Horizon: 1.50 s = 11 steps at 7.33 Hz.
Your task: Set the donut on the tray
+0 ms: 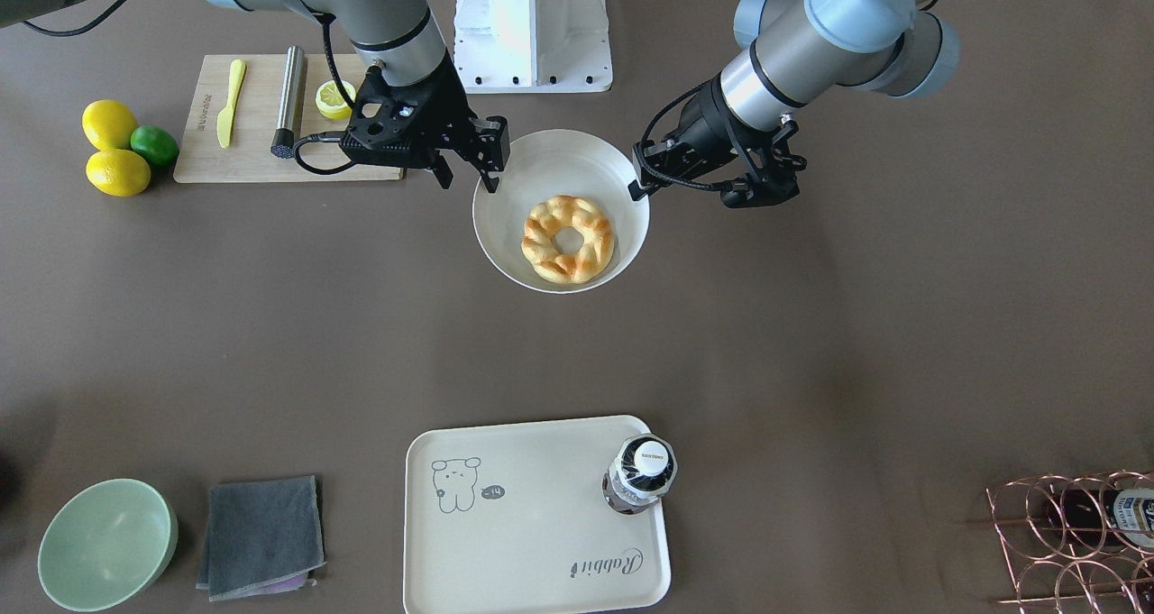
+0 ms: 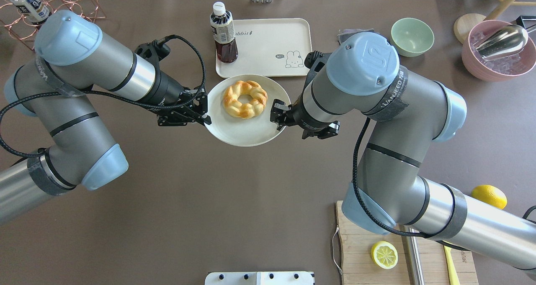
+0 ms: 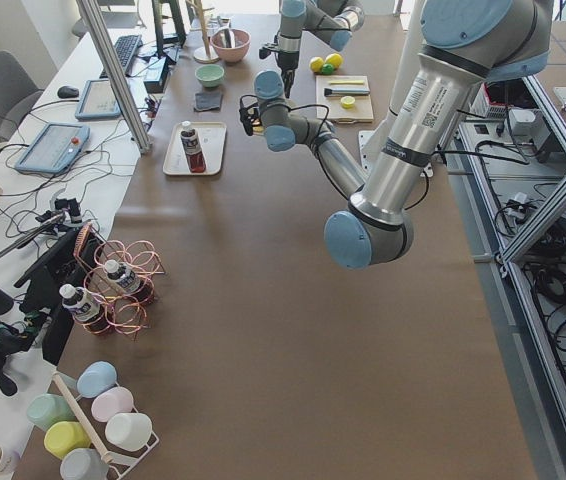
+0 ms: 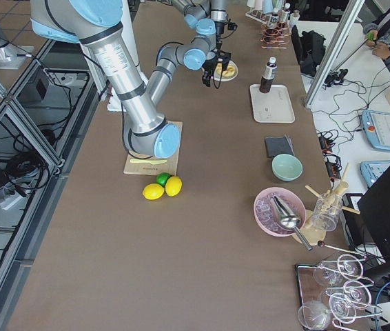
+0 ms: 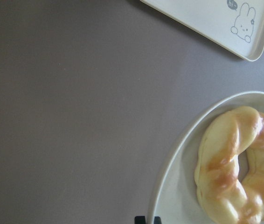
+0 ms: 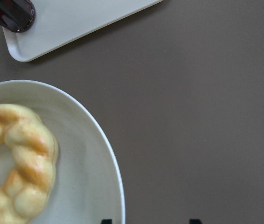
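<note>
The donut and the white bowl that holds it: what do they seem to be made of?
Donut: looks like baked dough, golden-brown with a slight sheen on the braided lobes; it may be a soft replica. Bowl: smooth matte off-white, thin rim; ceramic or melamine, I cannot tell which.

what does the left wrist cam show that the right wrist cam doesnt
Only the left wrist view shows the rabbit drawing on the tray. Only the right wrist view shows the base of a dark bottle standing on a tray corner. Both show the donut lying in the white bowl, a corner of the tray beyond it, and the brown table.
</note>
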{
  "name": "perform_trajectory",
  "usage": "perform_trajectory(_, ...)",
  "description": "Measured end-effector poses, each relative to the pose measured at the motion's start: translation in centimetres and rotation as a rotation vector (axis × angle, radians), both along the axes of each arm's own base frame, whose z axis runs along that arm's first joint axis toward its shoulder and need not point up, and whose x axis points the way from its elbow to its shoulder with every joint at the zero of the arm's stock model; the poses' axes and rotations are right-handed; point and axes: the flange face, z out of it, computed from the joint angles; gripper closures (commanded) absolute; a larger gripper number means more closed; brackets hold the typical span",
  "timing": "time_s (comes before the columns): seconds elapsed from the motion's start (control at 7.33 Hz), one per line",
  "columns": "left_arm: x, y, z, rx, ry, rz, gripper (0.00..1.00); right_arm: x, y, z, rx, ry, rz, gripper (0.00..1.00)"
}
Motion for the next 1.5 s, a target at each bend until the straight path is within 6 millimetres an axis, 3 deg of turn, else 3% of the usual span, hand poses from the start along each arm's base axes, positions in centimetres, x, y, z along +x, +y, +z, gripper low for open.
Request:
perform_trajectory(0.14, -0.1, 0.1, -0.1, 0.002, 0.002, 0.001, 1.0, 0.0, -0.2, 0.1, -0.001, 0.002, 0.002, 0.37)
perform_trajectory(0.27, -0.1, 0.3, -0.2, 0.003, 0.005, 0.003, 1.0, 0.1, -0.3, 0.2, -0.003, 0.005, 0.004, 0.5)
perform_trajectory(0.41, 0.0, 0.4, -0.3, 0.005, 0.007, 0.005, 1.0, 0.0, -0.4, 0.3, -0.004, 0.006, 0.005, 0.88)
perform_trajectory(0.55, 0.0, 0.5, -0.5, 0.007, 0.009, 0.006, 1.0, 0.1, -0.4, 0.3, -0.003, 0.005, 0.007, 1.0)
perform_trajectory(1.09, 0.0, 0.6, -0.8, 0.009, 0.015, 0.013, 1.0, 0.9, -1.0, -0.3, 0.0, -0.006, 0.016, 1.0)
perform_trajectory(1.23, 0.0, 0.7, -0.9, 0.01, 0.017, 0.015, 0.89, 1.0, -1.1, -0.4, 0.0, -0.008, 0.018, 1.0)
perform_trajectory(1.36, -0.1, 0.7, -1.0, 0.01, 0.019, 0.017, 0.13, 1.1, -1.2, -0.4, -0.001, -0.009, 0.019, 1.0)
perform_trajectory(1.5, -0.1, 0.8, -1.1, 0.01, 0.02, 0.017, 0.03, 1.2, -1.2, -0.5, 0.0, -0.011, 0.019, 1.0)
